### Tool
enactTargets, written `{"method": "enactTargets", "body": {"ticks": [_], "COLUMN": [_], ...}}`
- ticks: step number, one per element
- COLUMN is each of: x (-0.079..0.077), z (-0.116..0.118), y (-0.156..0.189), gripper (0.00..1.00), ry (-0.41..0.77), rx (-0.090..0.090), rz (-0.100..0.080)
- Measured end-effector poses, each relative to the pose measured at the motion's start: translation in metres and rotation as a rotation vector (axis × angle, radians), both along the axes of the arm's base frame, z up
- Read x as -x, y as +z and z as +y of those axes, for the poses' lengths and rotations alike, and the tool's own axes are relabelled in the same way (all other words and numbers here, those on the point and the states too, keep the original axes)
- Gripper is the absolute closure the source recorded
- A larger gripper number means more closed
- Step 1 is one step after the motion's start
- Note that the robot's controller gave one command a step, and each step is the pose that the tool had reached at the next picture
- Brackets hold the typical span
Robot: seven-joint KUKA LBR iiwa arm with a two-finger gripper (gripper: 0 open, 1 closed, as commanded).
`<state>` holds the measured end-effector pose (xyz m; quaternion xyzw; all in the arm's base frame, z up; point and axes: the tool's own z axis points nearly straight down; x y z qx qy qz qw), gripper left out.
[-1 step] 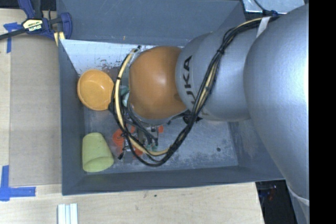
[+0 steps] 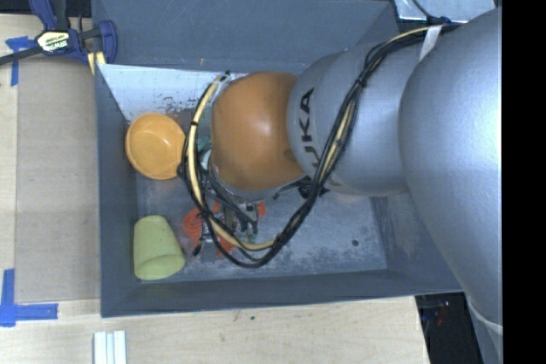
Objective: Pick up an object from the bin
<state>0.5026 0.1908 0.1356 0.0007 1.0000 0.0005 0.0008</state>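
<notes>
Now arm [image 2: 358,132] marked "KUKA" over red-orange thing [image 2: 194,224], beside green cylinder [image 2: 157,247]; grip state: cannot tell.

Three loose things are being held by the bin [image 2: 256,21], all of them in the left half of its floor. A bowl [image 2: 155,146] is being kept near the left wall, about midway between back and front. A cup-like cylinder [image 2: 158,247] is being kept on its side in the front left corner, before the bowl and apart from it. A small thing [image 2: 194,224] is being kept just right of the cylinder and is being partly covered by the arm's wrist [image 2: 252,132], which is being hung over the floor's middle, just right of the bowl.
</notes>
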Motion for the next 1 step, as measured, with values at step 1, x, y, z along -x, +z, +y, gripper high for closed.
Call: {"method": "enactTargets", "body": {"ticks": [1], "x": [-0.0266], "z": [-0.0773], "y": [-0.0649], "gripper": [0.00], "ry": [0.124], "rx": [0.001], "rz": [0.001]}}
